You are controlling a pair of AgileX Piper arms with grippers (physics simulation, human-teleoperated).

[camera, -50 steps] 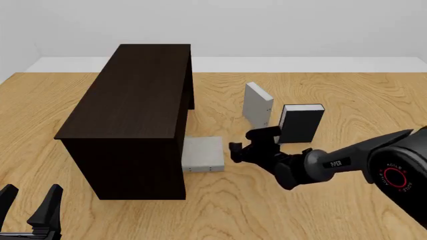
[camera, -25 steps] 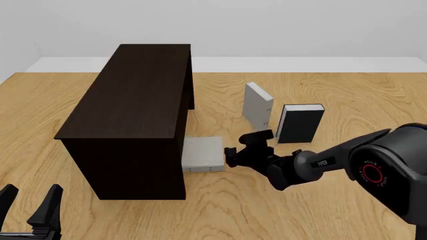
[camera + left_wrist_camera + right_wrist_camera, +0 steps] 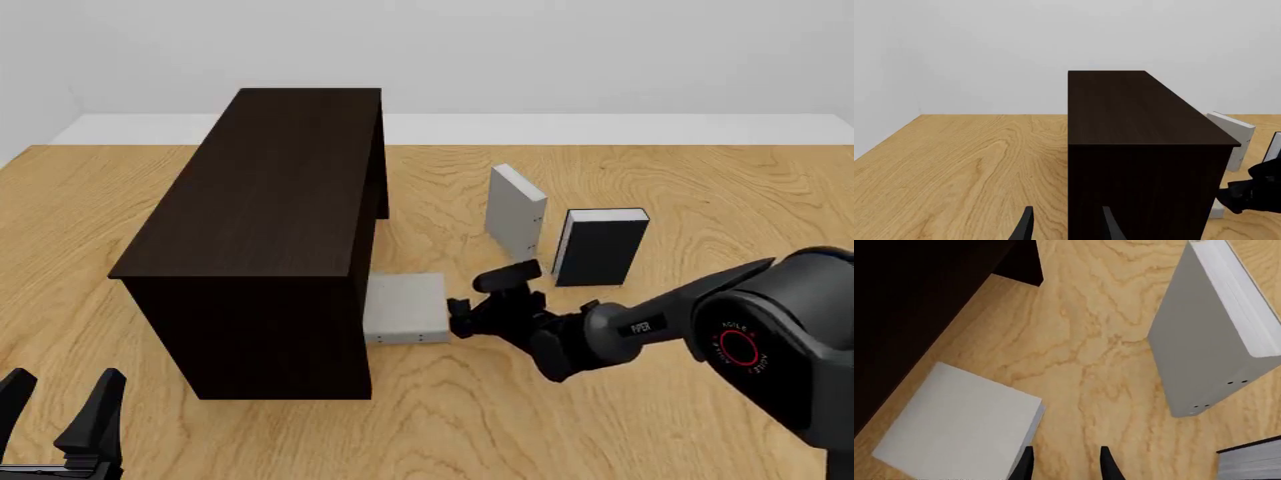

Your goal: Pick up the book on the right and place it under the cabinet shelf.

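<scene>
Front view: book [image 3: 404, 308] flat, half under the cabinet shelf [image 3: 274, 240], on its right; right gripper [image 3: 478, 296] just beside the exposed edge, nothing held, fingers apart; best done by a level push toward the cabinet shelf; left gripper [image 3: 60, 412] parked, spread. Right wrist view: book [image 3: 961, 427] partly shadowed; standing grey book [image 3: 1211, 335] well apart. Left wrist view: fingertips [image 3: 1025, 227] parted before the cabinet shelf [image 3: 1137, 150].

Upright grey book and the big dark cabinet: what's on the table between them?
Nothing: in the front view only bare table separates the upright grey book from the cabinet. The flat grey book lies nearer the camera.
</scene>
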